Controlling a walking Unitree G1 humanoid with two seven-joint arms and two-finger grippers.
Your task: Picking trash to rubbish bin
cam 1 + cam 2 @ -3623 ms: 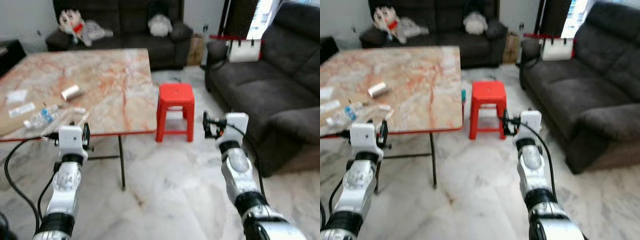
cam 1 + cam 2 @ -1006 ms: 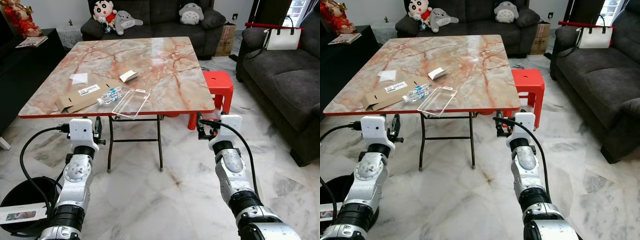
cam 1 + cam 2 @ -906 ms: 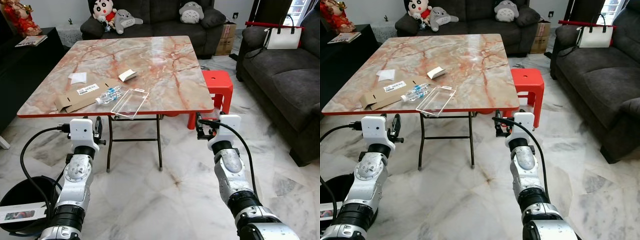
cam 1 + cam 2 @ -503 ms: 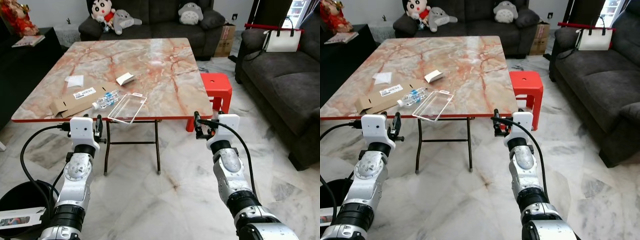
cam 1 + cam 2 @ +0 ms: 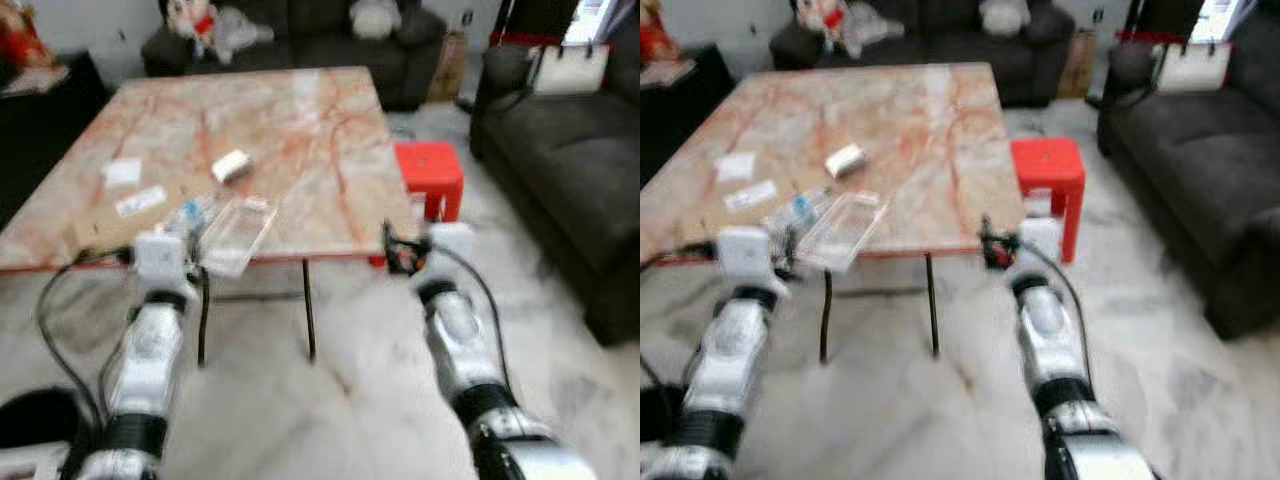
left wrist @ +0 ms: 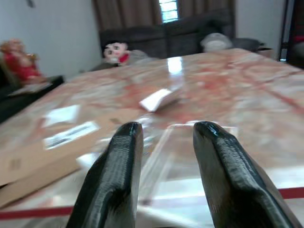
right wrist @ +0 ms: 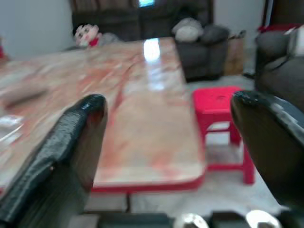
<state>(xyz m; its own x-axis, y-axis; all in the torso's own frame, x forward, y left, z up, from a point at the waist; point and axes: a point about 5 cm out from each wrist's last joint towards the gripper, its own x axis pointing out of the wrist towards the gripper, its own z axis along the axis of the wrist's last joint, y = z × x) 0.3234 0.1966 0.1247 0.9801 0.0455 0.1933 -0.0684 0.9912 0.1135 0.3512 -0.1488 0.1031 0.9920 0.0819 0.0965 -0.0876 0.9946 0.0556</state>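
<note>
right now the left tool [image 6: 164,175], fingers spread, is pointing at the clear plastic tray [image 5: 236,233] overhanging the worktop [image 5: 290,130] edge; right tool [image 7: 166,156] is gaping too.

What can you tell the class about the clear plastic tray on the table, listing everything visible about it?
The clear plastic tray is a flat, see-through rectangle with a raised rim, looking like thin packaging. It lies flat near the front edge of the marble table, its near end jutting slightly past the red edge. A plastic bottle lies just beside it, contact unclear. The left gripper faces it, fingers apart, not touching.
</note>
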